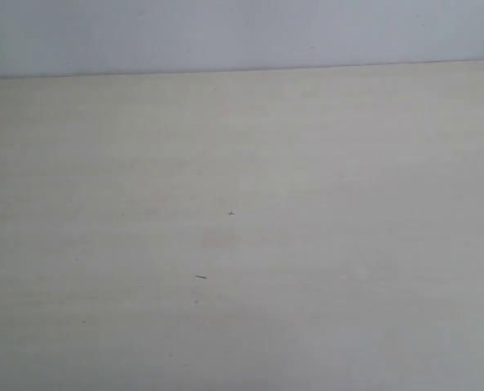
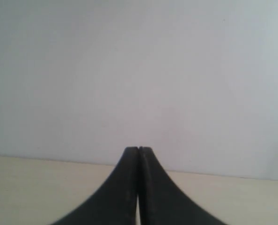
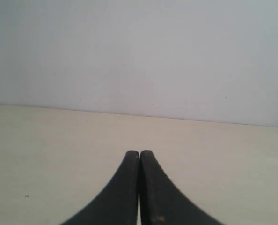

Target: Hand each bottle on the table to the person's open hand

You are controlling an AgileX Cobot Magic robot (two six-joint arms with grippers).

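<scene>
We see our left tool (image 2: 138,150) and right tool (image 3: 139,153) pinched fully together, holding nothing, both aimed across the desk (image 1: 307,244) toward the far wall (image 1: 226,32). No bottles or open hand show in any view; perhaps they lie beyond the cameras' reach. We judge the arms parked, with nothing to grasp.

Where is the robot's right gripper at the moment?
Only its own wrist view shows the right gripper, jaws shut, above the pale table and pointing toward the white wall; the exterior view misses it.
</scene>
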